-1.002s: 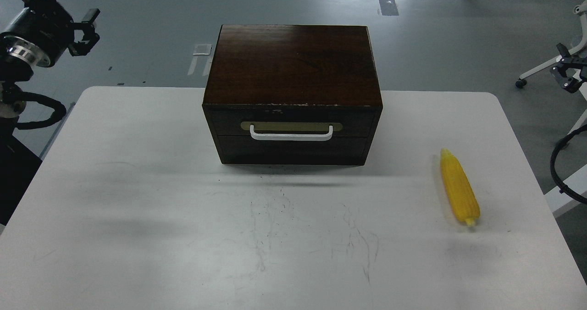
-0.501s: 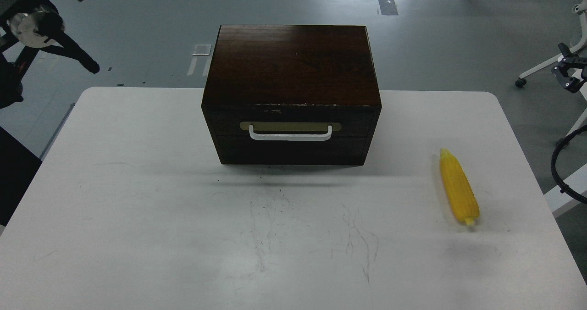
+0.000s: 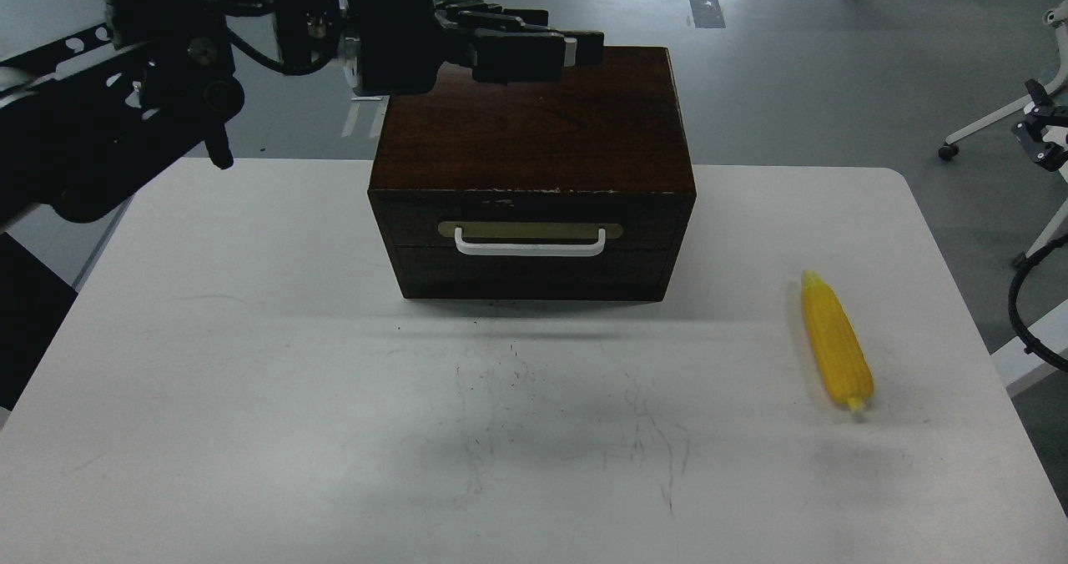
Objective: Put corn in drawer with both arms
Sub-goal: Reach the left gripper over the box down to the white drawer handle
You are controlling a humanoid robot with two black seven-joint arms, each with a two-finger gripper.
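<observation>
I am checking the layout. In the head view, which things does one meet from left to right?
Left claw → white handle of the drawer → corn → right claw.

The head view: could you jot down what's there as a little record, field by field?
cabinet: dark brown wooden box at the table's far middle
drawer: shut, white bar handle untouched
corn: lying on the white table, right side, pointed end away
left gripper: above the cabinet's top, holding nothing, fingers hard to tell apart
right gripper: at the right edge, off the table
</observation>
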